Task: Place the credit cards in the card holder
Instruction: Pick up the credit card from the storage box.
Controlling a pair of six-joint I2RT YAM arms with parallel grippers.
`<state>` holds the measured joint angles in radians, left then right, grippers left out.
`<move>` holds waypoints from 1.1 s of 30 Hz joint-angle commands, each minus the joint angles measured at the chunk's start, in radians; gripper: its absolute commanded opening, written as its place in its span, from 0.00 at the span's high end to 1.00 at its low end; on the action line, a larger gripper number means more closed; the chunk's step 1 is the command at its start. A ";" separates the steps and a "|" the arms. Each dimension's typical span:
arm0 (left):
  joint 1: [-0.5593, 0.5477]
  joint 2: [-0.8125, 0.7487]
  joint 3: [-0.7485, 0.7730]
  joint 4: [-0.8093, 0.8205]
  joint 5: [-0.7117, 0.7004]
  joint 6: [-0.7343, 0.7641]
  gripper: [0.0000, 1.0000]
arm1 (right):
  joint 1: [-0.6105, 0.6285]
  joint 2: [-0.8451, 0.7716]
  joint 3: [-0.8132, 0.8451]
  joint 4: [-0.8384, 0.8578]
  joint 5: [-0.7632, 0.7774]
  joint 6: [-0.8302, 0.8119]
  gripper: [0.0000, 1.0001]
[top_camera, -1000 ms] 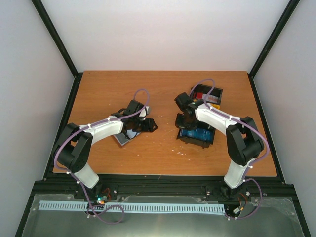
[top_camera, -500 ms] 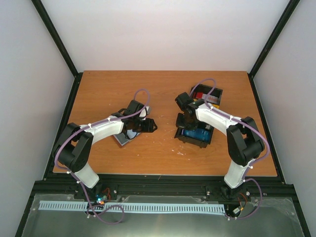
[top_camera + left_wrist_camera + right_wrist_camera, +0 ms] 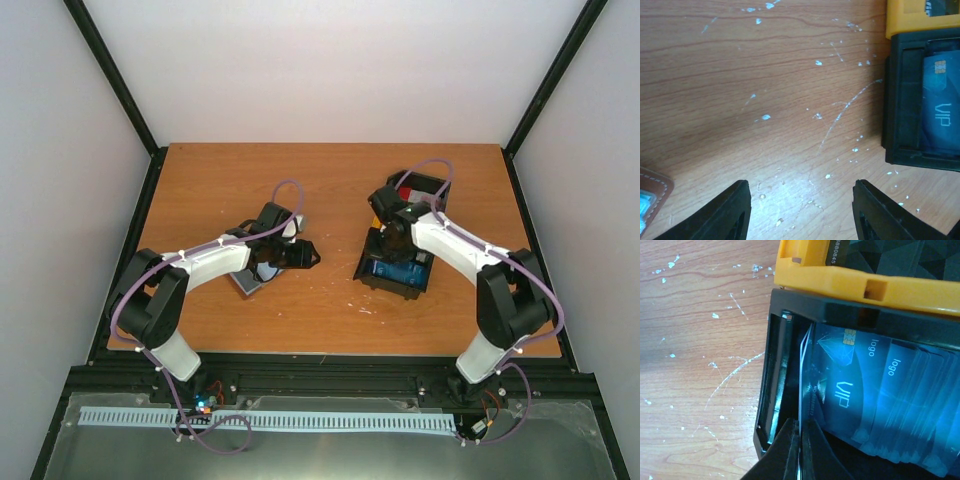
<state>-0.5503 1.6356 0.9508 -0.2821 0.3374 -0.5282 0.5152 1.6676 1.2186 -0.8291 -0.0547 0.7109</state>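
Wooden table [image 3: 330,190]. On its right side, a black tray [image 3: 771,390] holds the stack of blue cards [image 3: 880,405]. The wallet [image 3: 250,282] lies open on the left, under the left claw [image 3: 800,210], whose fingers are apart, probably waiting to steady it. The right claw [image 3: 800,452] reaches into the tray, pinched on the upright card [image 3: 802,390], likely to lift it free.

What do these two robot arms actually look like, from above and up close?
Both the left arm and right arm have white shell segments between bulky black joints, with a thin purple cable looping along each. The left gripper and right gripper end in two plain black tapered fingers.
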 commanded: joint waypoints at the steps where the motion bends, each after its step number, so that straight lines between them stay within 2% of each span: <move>1: 0.002 -0.014 0.025 0.055 0.093 0.026 0.41 | -0.069 -0.076 -0.059 0.062 -0.122 -0.115 0.97; 7: 0.003 0.012 0.062 0.151 0.334 -0.021 0.33 | -0.211 -0.217 -0.152 0.157 -0.384 -0.283 0.97; 12: 0.001 0.093 0.169 0.200 0.483 -0.088 0.27 | -0.293 -0.338 -0.228 0.249 -0.557 -0.328 0.97; 17: 0.001 0.149 0.233 0.328 0.641 -0.238 0.21 | -0.308 -0.416 -0.278 0.377 -0.726 -0.275 0.97; 25: -0.019 0.165 0.152 0.748 0.781 -0.595 0.19 | -0.314 -0.473 -0.366 0.609 -0.872 -0.081 0.97; 28: -0.030 0.167 0.115 0.901 0.799 -0.706 0.26 | -0.319 -0.480 -0.381 0.664 -0.902 -0.037 0.97; 33: -0.037 0.164 0.043 1.096 0.810 -0.844 0.58 | -0.334 -0.489 -0.395 0.719 -0.945 0.006 0.97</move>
<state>-0.5800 1.7943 1.0328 0.5705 1.1053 -1.2079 0.1989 1.2102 0.8379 -0.2111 -0.9302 0.6552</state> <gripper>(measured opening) 0.513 0.032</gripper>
